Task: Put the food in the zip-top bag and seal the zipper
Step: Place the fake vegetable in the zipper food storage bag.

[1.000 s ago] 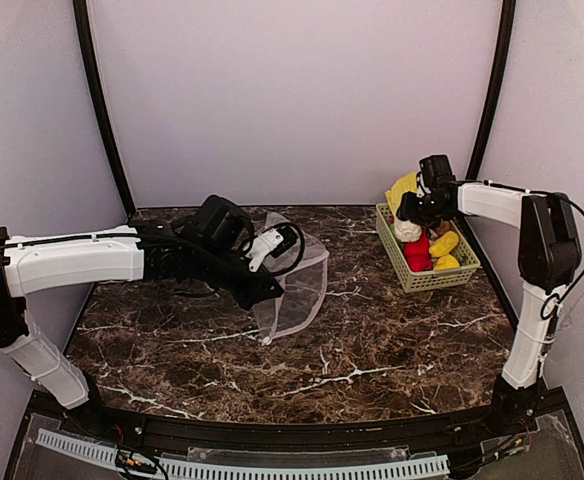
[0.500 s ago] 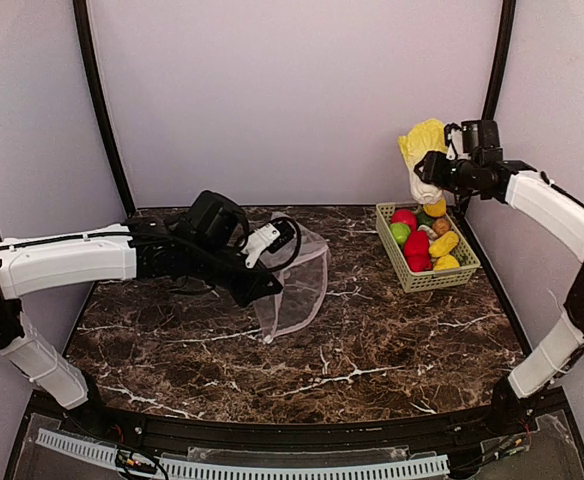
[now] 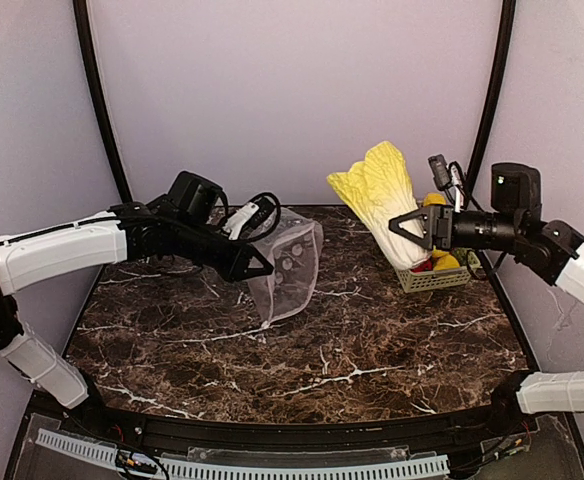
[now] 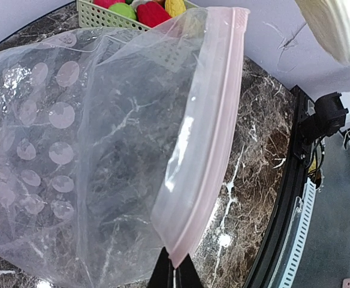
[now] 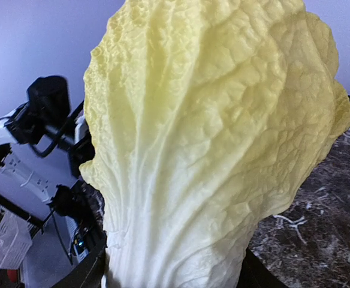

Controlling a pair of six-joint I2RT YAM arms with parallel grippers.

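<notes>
Top external view: at centre left, the left tool is pinched shut on a corner of the clear bag, which hangs lifted above the desk. The left wrist view shows that grip on the end of the pink strip. Right of centre, the right tool clamps the white base of the cabbage, held in the air with its leaves tilted to the upper left. Just behind it sits the green basket.

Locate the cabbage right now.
Top view, right of centre: the cabbage is in the air, held in the right fingers, just left of the green basket and right of the bag.
</notes>
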